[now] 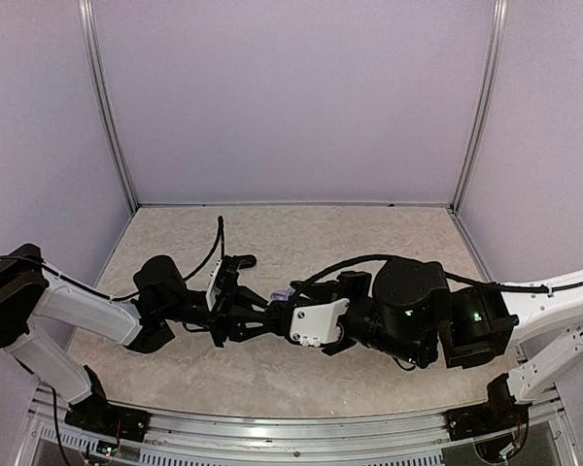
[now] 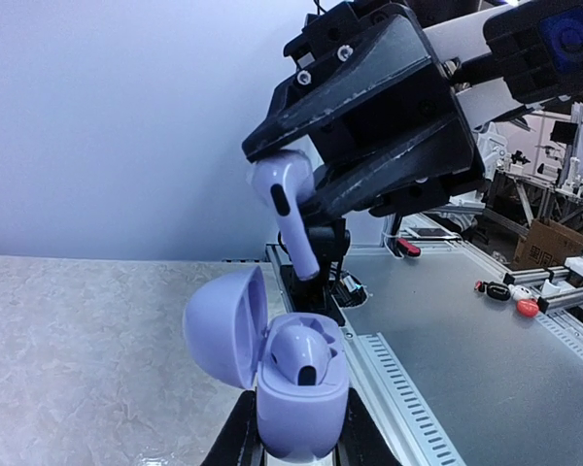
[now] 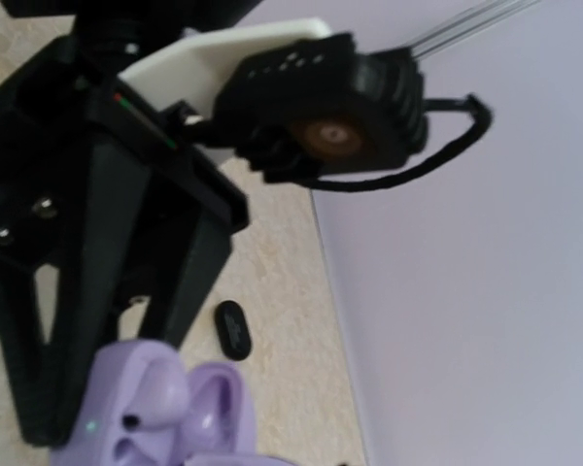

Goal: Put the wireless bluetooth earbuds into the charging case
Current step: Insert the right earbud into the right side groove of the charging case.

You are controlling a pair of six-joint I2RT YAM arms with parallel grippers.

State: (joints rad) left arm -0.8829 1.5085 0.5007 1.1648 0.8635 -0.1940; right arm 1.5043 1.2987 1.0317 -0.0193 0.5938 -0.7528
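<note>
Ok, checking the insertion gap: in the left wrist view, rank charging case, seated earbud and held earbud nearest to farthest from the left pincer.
1. charging case, gripped by the left pincer.
2. seated earbud, inside the case.
3. held earbud, above, in the right pincer.

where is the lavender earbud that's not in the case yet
In the left wrist view the loose earbud is pinched in the right gripper, just above the open lavender case held by the left gripper.
</note>
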